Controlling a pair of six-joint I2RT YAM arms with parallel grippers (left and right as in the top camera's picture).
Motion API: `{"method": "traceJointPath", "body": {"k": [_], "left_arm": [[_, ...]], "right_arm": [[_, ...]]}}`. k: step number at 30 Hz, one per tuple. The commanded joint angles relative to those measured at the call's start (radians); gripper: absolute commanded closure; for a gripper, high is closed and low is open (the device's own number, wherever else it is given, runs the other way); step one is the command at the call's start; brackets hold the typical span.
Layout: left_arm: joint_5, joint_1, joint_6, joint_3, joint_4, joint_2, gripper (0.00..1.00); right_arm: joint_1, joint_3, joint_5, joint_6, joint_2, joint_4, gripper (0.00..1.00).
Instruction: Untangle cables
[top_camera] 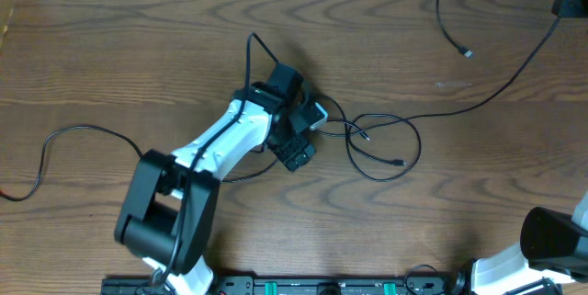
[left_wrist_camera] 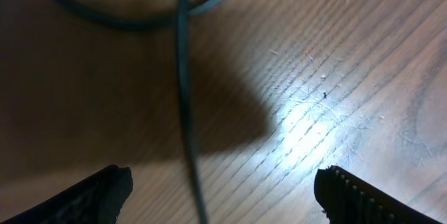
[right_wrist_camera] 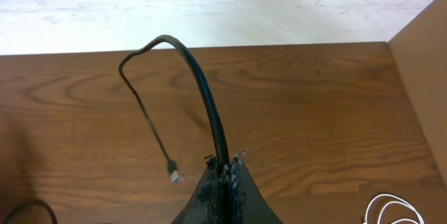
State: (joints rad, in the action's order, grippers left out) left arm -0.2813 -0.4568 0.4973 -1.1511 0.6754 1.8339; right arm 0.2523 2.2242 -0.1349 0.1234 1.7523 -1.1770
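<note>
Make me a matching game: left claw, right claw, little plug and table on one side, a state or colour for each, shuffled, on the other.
Things: 1 left claw; 2 right claw; 3 plug; 4 table.
States: a brown wood; b wide open; c shut on a black cable; d at that cable's loose end.
Pairs: 1-b, 2-c, 3-d, 4-a.

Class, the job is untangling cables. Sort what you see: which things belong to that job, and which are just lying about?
Belongs to the job:
- black cable, looped mid-table
- white cable
- left hand, open above black cable
- right hand, shut on black cable

Just lying about:
- wooden table
- side board
- black rail at the table's front edge
</note>
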Motion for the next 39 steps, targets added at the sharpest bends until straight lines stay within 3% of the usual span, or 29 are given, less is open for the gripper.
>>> {"method": "traceJointPath", "body": {"k": [1, 2, 4, 8, 9, 17, 23, 30, 33, 37, 39], "left_arm": [[-0.04, -0.012, -0.013, 0.003, -0.001, 0.058, 0.11], [-0.04, -0.016, -0.013, 0.003, -0.006, 0.069, 0.12], [-0.039, -0.021, -0.013, 0.003, -0.029, 0.093, 0.23], [-0.032, -0.019, -0.013, 0.003, -0.061, 0.107, 0.73], [-0.018, -0.02, -0.014, 0.002, -0.064, 0.102, 0.91], [0.208, -0.013, -0.109, 0.0, -0.073, 0.039, 0.93], [0.46, 0.056, -0.408, 0.0, -0.177, -0.065, 0.93], [0.444, 0.193, -0.678, 0.0, -0.219, -0.121, 0.92], [0.42, 0.232, -0.682, 0.0, -0.211, -0.123, 0.92], [0.425, 0.238, -0.636, 0.0, -0.191, -0.123, 0.92], [0.424, 0.238, -0.637, 0.0, -0.191, -0.123, 0.93]], "right_arm": [[-0.005, -0.002, -0.007, 0.013, -0.005, -0.002, 0.99], [-0.005, -0.002, -0.007, 0.013, -0.005, -0.002, 0.99], [-0.005, -0.002, -0.007, 0.013, -0.005, -0.002, 0.99], [-0.005, -0.002, -0.007, 0.013, -0.005, -0.006, 0.99], [-0.005, -0.002, -0.007, 0.013, -0.005, -0.006, 0.99], [-0.005, -0.002, -0.007, 0.013, -0.004, -0.01, 0.99], [-0.005, -0.008, -0.007, 0.013, 0.004, -0.021, 0.99], [-0.005, -0.042, -0.007, 0.031, 0.004, -0.016, 0.99], [-0.005, -0.064, -0.063, 0.048, 0.004, -0.018, 0.99], [-0.032, -0.117, -0.312, 0.231, 0.004, -0.093, 0.99], [-0.058, -0.142, -0.343, 0.287, 0.004, -0.149, 0.99]]}}
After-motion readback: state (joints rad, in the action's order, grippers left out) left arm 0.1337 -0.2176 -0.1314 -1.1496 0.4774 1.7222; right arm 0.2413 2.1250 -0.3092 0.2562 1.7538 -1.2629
